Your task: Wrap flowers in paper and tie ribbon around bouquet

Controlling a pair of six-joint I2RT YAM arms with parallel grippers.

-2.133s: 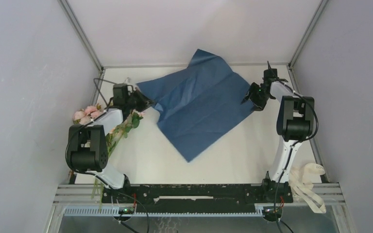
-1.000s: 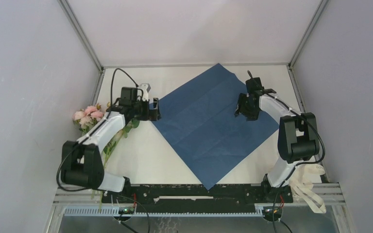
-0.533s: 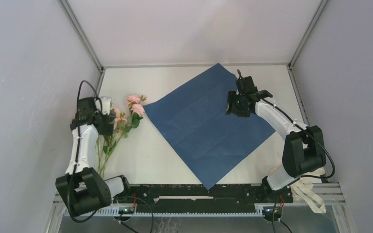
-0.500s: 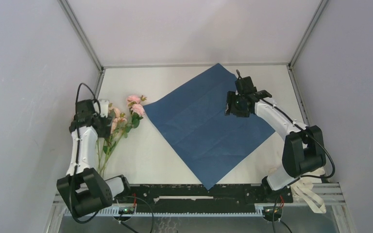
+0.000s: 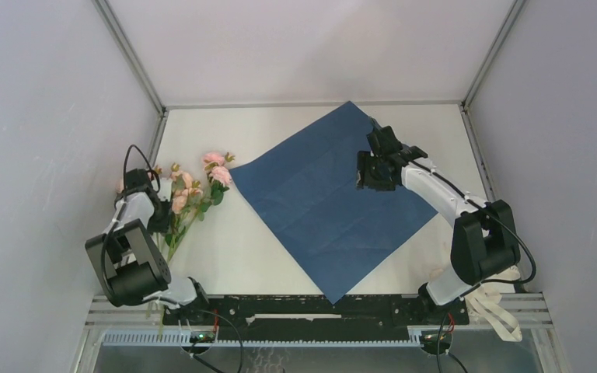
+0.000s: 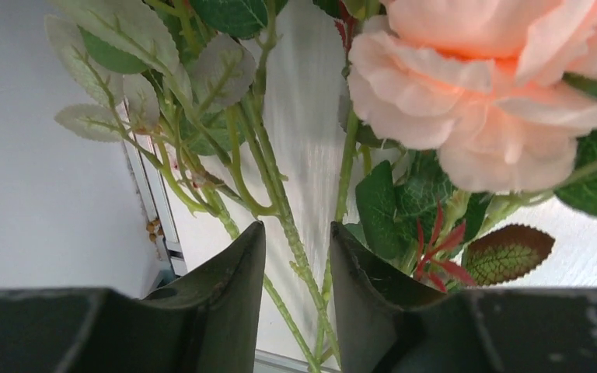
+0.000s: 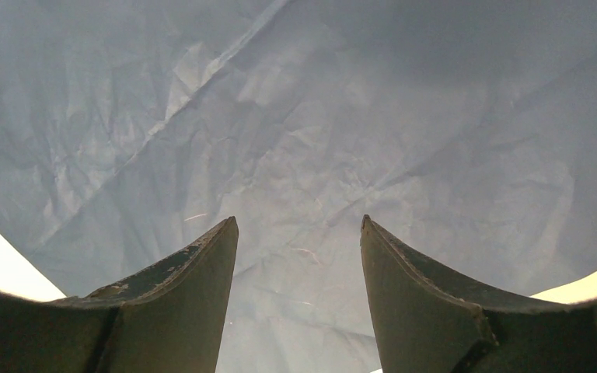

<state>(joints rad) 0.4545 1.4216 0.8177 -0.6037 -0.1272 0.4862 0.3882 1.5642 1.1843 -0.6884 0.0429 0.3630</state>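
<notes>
The flowers lie at the table's left edge, pink blooms toward the paper and thin green stems running toward the near left. My left gripper is down over the stems. In the left wrist view its jaws stand narrowly apart with green stems in the gap and a big pink bloom just beyond. The blue paper lies flat as a diamond in the middle. My right gripper hovers open over its right half, with only creased paper between the fingers. The ribbon lies heaped at the near right corner.
Grey walls enclose the table on the left, back and right. A metal rail with the arm bases runs along the near edge. The flowers sit close to the left wall frame.
The paper went from crumpled to lying flat. My left arm pulled back from the paper's left corner to the flower stems and its jaws opened partway. The right gripper shifted slightly left over the paper.
</notes>
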